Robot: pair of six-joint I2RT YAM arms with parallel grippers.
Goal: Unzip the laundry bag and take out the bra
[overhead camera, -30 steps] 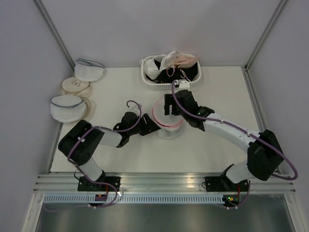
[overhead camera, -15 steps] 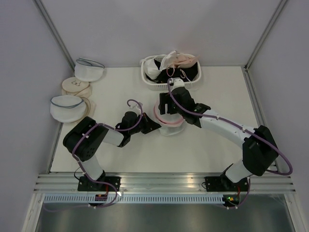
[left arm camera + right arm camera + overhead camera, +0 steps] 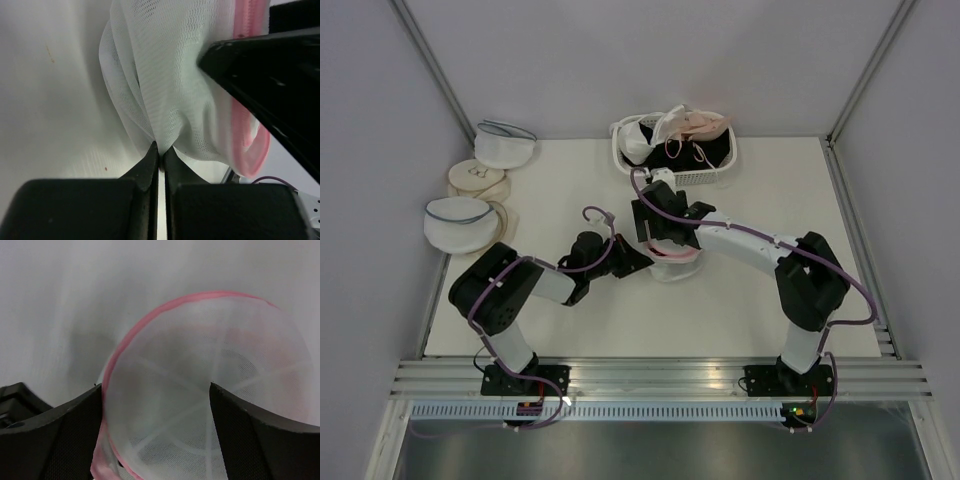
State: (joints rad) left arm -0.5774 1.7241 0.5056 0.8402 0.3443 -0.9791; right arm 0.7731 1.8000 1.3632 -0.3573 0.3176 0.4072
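Note:
The laundry bag [image 3: 672, 260] is a round white mesh bag with pink zipper trim, near the table's middle. My left gripper [image 3: 638, 262] is at its left side, shut on a fold of its mesh [image 3: 160, 147]. My right gripper [image 3: 653, 228] hangs over the bag's far-left rim, jaws open. In the right wrist view the domed half [image 3: 210, 370] sits between its wide-apart fingers [image 3: 60, 440]. One right finger [image 3: 270, 75] presses on the mesh in the left wrist view. No black bra shows through the mesh.
A white basket [image 3: 675, 180] behind the bag holds white, pale pink and black garments. Two white mesh bags with blue-grey trim [image 3: 505, 145] [image 3: 458, 222] and beige round pads [image 3: 478, 180] lie at the far left. Walls close in on three sides.
My right gripper has moved left and down, still over the bag's far side. The left gripper has held its pinch almost still.

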